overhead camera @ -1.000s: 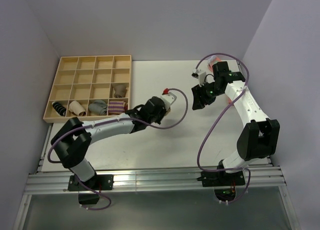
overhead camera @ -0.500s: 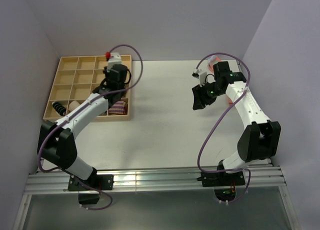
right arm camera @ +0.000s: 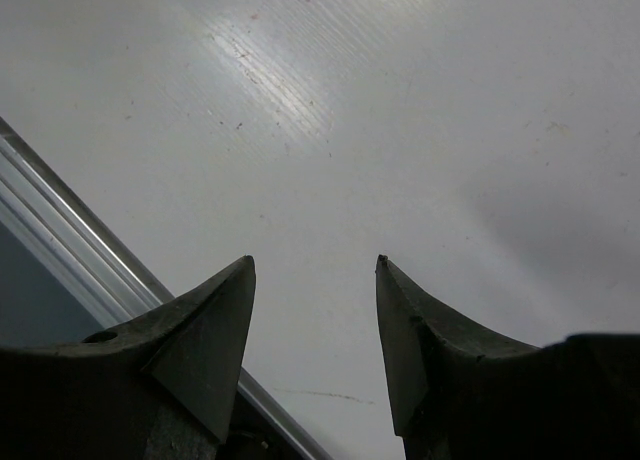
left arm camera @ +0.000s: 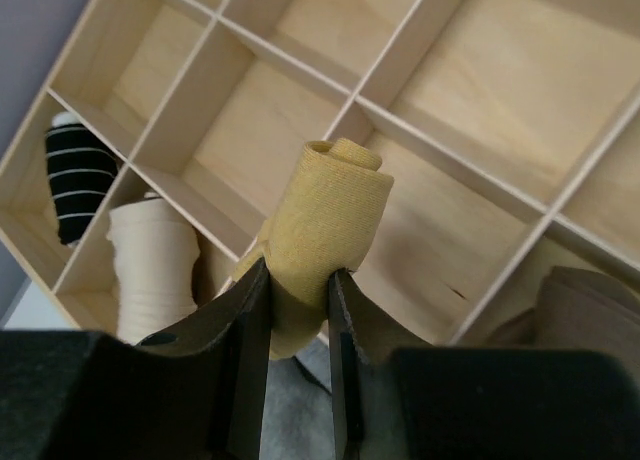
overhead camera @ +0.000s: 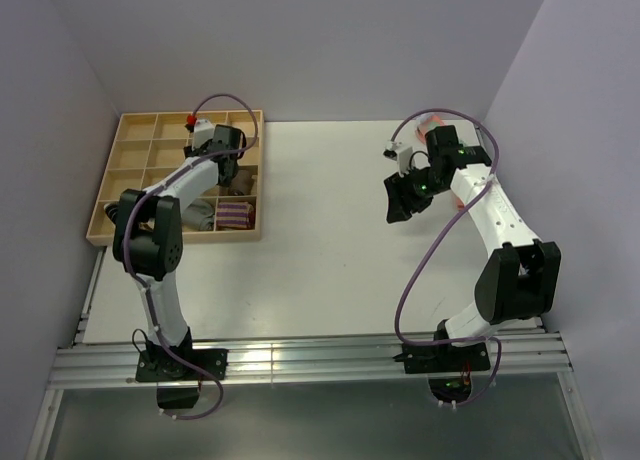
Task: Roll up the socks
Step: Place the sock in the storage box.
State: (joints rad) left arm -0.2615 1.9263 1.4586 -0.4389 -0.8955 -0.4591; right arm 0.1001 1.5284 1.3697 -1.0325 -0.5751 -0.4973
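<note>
A mustard-yellow rolled bundle of socks (left arm camera: 325,215) is pinched between the black fingers of my left gripper (left arm camera: 298,270), which is shut on it. The bundle hangs above a middle compartment of the wooden divided tray (overhead camera: 132,130). In the top view my left gripper (overhead camera: 222,145) is over the tray's right-hand columns and hides the socks. My right gripper (overhead camera: 400,195) hovers over the white table at the right, open, with nothing between its fingers (right arm camera: 225,310).
The tray's near row holds a black striped roll (left arm camera: 78,180), a cream roll (left arm camera: 155,265), a grey sock (overhead camera: 197,216) and a striped roll (overhead camera: 235,215); a brown sock (left arm camera: 590,310) lies one row up. Some pink-orange fabric (overhead camera: 432,128) shows behind the right arm. A metal rail (overhead camera: 300,360) runs along the near edge.
My left arm has swung from the table's middle to the back left, over the tray, carrying the sock bundle. The right arm has barely moved.
</note>
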